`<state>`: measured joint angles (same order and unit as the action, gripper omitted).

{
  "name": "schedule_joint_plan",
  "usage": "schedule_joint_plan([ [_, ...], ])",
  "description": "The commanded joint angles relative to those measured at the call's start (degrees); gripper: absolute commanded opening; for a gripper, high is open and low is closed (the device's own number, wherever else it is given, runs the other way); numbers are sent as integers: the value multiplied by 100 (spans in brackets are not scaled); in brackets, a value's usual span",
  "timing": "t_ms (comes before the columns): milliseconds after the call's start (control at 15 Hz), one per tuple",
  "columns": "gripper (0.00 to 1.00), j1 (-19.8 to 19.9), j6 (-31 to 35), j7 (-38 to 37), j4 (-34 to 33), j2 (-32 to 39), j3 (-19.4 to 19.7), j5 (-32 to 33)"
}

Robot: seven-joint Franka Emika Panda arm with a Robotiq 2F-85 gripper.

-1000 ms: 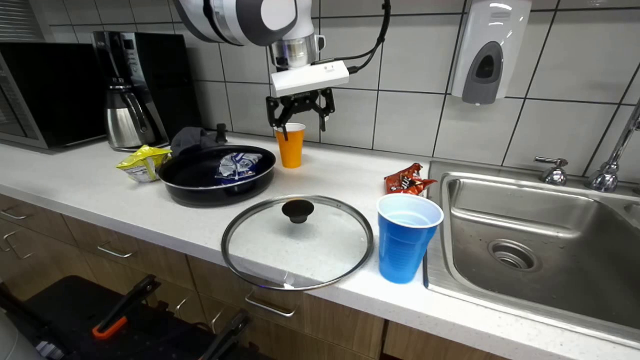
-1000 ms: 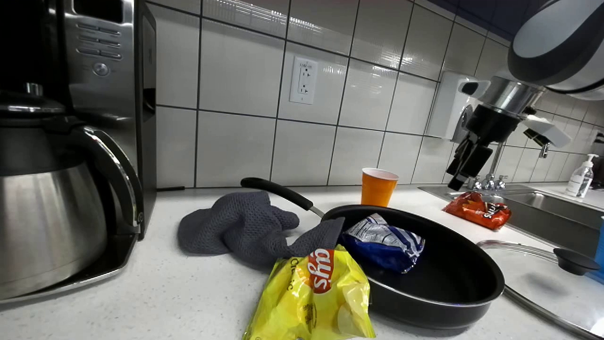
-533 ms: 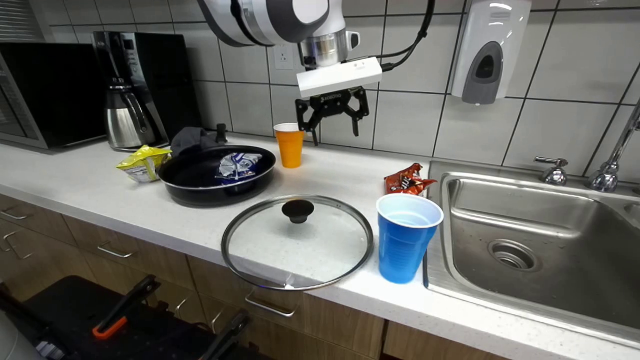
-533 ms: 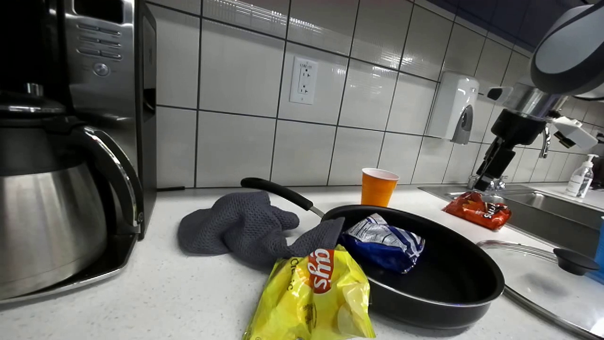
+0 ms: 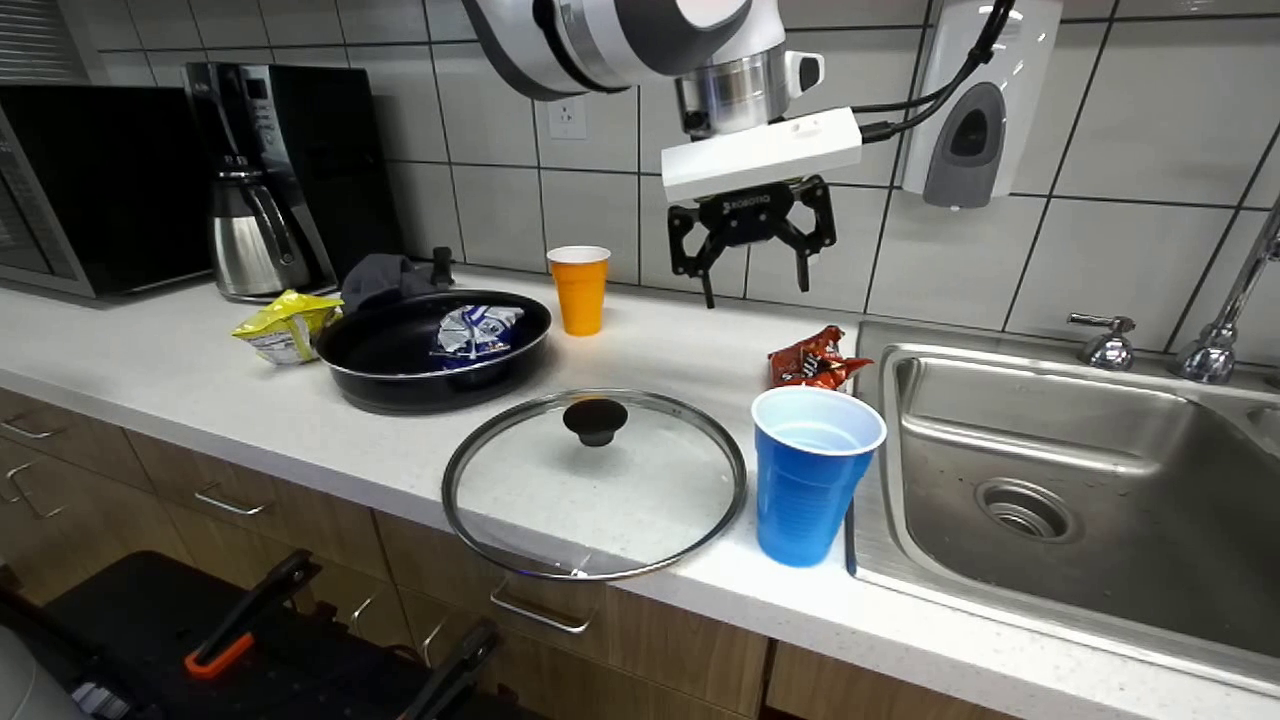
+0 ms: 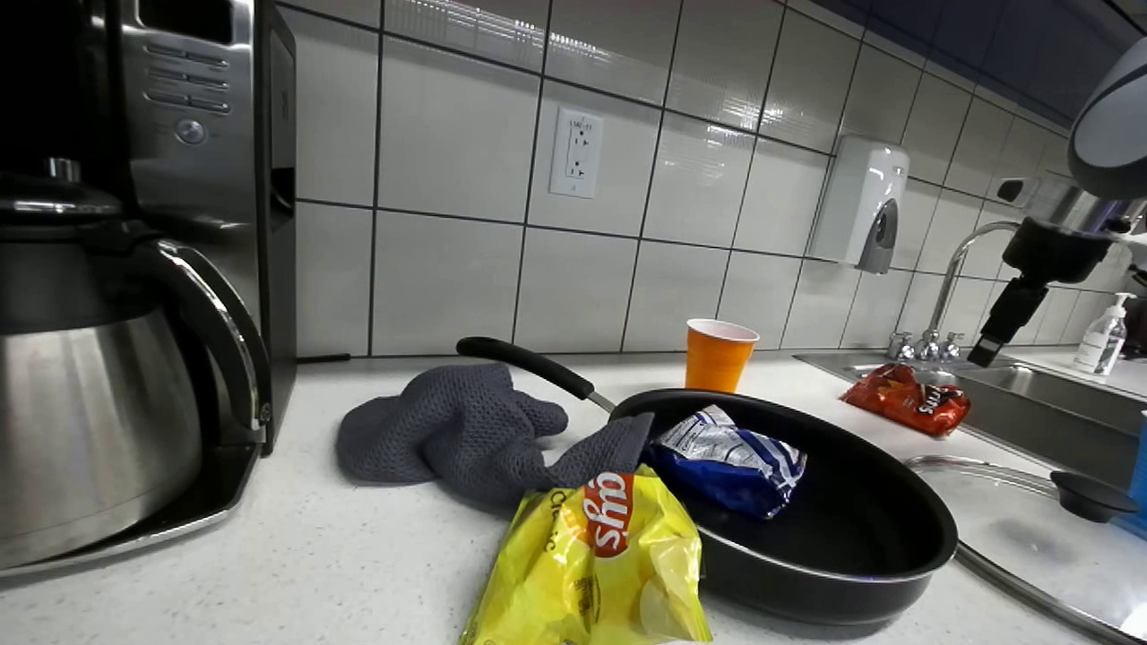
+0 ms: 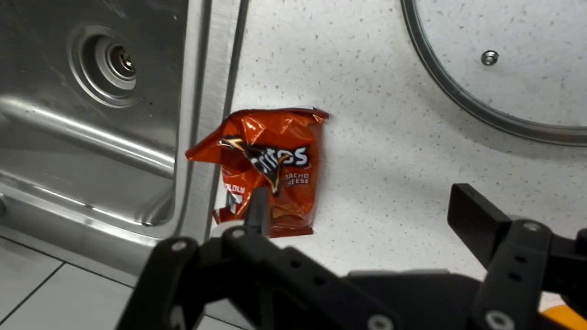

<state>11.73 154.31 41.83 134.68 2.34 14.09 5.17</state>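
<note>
My gripper (image 5: pixel 756 296) hangs above the counter with its jaws wide apart and nothing between them. Nearest to it is a crumpled red Doritos bag (image 5: pixel 815 360), lying on the counter against the sink's edge. In the wrist view the bag (image 7: pixel 279 133) sits toward the left, and the left finger (image 7: pixel 258 206) overlaps its lower part from above. The right finger (image 7: pixel 474 224) is over bare counter. A blue cup (image 5: pixel 812 490) stands upright in front of the bag. The glass lid (image 5: pixel 640 480) with a black knob lies beside that cup.
A black pan (image 6: pixel 833 528) holds a blue snack bag (image 6: pixel 730 466). Around it are a yellow Lay's bag (image 6: pixel 591 564), a grey cloth (image 6: pixel 457 430) and an orange cup (image 6: pixel 720 358). The steel sink (image 5: pixel 1040 440) borders the counter; a soap dispenser (image 5: pixel 985 110) hangs on the wall.
The arm has travelled to the right in both exterior views, from in front of the orange cup to near the red bag. The jaws have stayed apart, and the counter objects have not moved.
</note>
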Motion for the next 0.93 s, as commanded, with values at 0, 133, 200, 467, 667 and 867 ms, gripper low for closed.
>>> schedule_joint_plan([
  [0,100,89,-8,-38,-7,-3,-61,25],
  [133,100,93,-8,-62,-12,0,-63,26],
  [200,100,93,-8,-69,-13,1,-64,26],
  [467,100,93,-8,-80,-14,3,-64,26],
  [667,100,132,67,-65,-194,200,-36,13],
  [867,100,178,131,-53,-395,481,-33,64],
])
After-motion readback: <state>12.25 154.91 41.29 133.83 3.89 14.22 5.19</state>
